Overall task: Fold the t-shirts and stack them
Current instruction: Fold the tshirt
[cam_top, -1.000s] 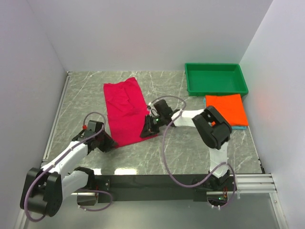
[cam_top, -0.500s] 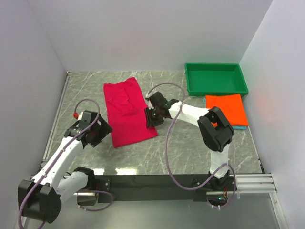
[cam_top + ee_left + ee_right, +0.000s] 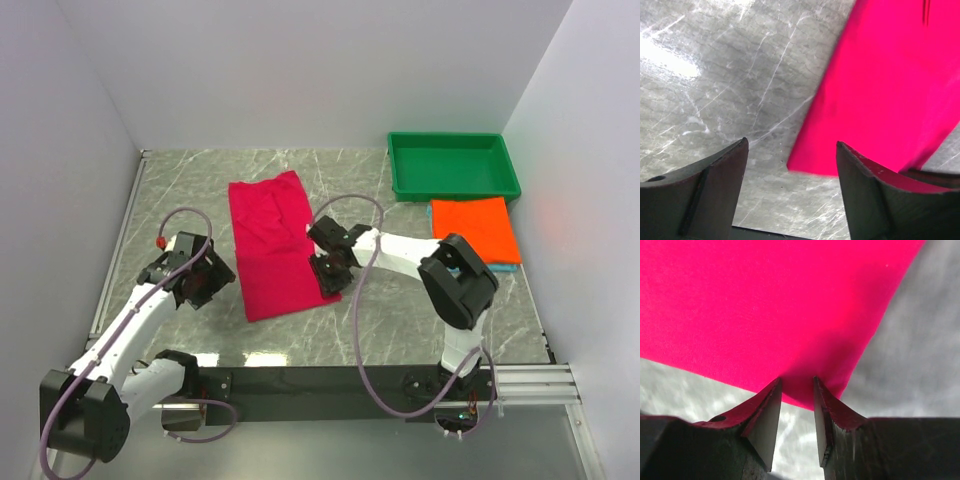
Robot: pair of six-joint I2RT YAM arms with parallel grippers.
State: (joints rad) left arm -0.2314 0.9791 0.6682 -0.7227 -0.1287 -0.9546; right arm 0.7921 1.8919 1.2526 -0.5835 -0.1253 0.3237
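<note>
A crimson-pink t-shirt (image 3: 275, 245), folded into a long strip, lies on the marble table. My right gripper (image 3: 328, 272) is at the strip's near right edge. In the right wrist view the gripper (image 3: 796, 380) has its fingers part open at the hem of the shirt (image 3: 765, 305). My left gripper (image 3: 205, 283) is open and empty, just left of the strip's near left corner. In the left wrist view the left gripper (image 3: 791, 142) has that corner of the shirt (image 3: 890, 75) between its spread fingers. A folded orange t-shirt (image 3: 478, 230) lies on a teal one (image 3: 503, 266) at the right.
A green plastic tray (image 3: 450, 136) stands at the back right, just behind the orange shirt. White walls close in the table on the left, back and right. The arm bases and a black rail run along the near edge.
The crimson-pink strip has slid right and turned slightly, with the right gripper moving nearer along its right edge. The left gripper drew back from the strip's near left corner and now holds still.
</note>
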